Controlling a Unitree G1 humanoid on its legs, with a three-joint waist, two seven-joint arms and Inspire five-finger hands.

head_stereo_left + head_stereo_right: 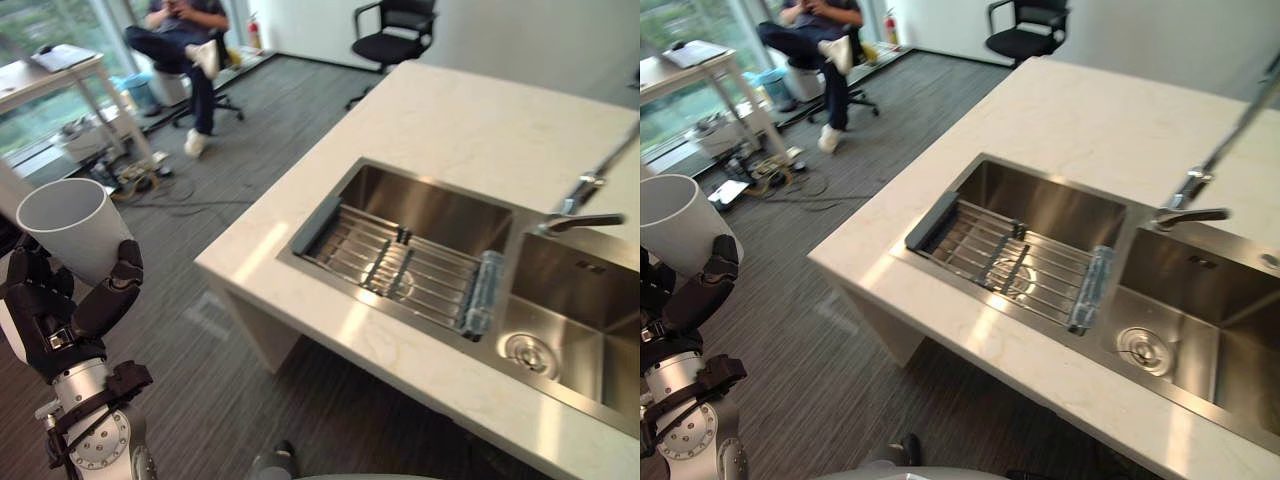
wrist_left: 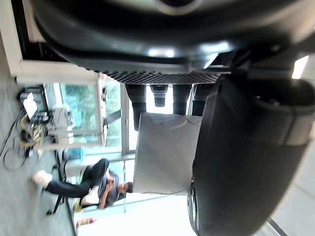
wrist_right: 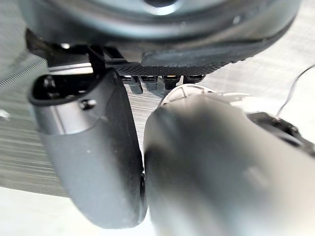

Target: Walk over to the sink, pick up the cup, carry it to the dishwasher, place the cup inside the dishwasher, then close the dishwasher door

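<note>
Our left hand [image 1: 60, 310] curls round the white cup [image 1: 70, 225], and we might drop it on the floor [image 1: 250, 150] if we bump the bench [image 1: 450, 120].

left hand [image 1: 700, 290] | curled round white cup [image 1: 675, 225] (upright) | sink [image 1: 1060, 210] well apart

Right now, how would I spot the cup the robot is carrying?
Start at the pale counter with the steel double sink, then look off its left end, over the grey carpet. There the robot's left hand holds the cup mouth up, dark fingers curled round its lower part. It is plain white and tapered, the only pale thing among dark fingers.
</note>
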